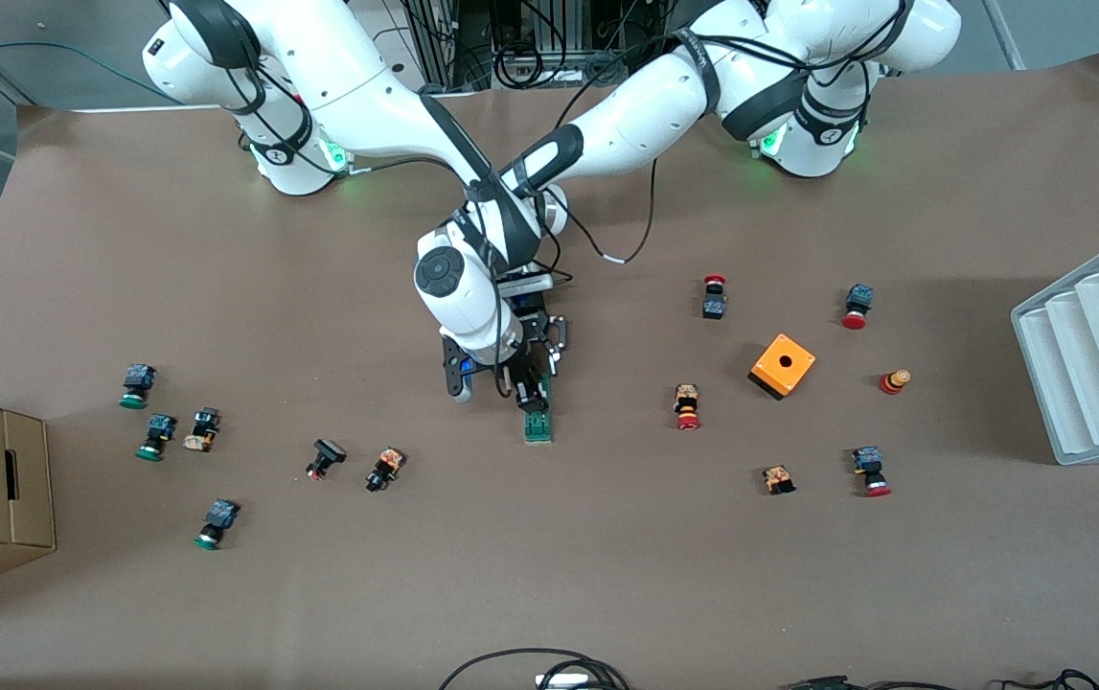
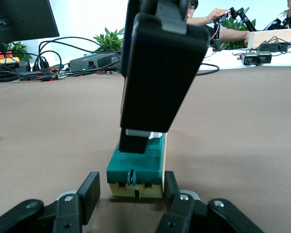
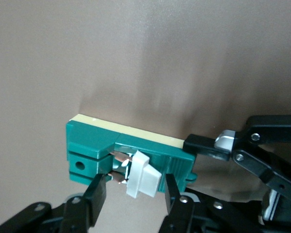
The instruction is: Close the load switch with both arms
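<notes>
One load switch (image 1: 537, 425), two end effectors

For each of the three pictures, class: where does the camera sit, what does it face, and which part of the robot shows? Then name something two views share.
Front view: high above the table, facing both arm bases; both white arms meet over the load switch.
Left wrist view: low on the left arm, level with the switch's end; the left gripper is open around its sides, the right gripper's finger hanging above.
Right wrist view: above the switch, looking down; the right gripper straddles the white lever.
Shared: the green switch appears in all three.
</notes>
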Action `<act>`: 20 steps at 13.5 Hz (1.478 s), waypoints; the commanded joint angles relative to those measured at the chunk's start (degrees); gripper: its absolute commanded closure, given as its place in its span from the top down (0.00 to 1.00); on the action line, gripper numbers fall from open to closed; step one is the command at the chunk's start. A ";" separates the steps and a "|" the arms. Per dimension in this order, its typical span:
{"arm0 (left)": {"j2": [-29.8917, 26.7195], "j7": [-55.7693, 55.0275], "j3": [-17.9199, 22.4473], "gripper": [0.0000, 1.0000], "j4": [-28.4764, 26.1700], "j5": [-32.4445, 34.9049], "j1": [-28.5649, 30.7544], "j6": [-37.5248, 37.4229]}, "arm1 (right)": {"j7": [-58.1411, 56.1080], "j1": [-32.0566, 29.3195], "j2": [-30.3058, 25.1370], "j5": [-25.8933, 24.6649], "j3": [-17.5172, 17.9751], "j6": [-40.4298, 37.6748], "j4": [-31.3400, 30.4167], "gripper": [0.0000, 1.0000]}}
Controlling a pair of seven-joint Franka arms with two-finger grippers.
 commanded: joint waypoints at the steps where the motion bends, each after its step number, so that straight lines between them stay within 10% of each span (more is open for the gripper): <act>1: 0.99 1.07 -0.24 0.62 1.10 0.35 0.35 1.19 | -1.62 -0.37 1.53 0.81 0.10 1.13 1.74 0.54; 20: 0.99 1.16 -0.24 0.62 1.10 0.35 0.35 1.63 | -0.74 -3.09 1.53 1.25 0.19 -2.65 6.75 0.49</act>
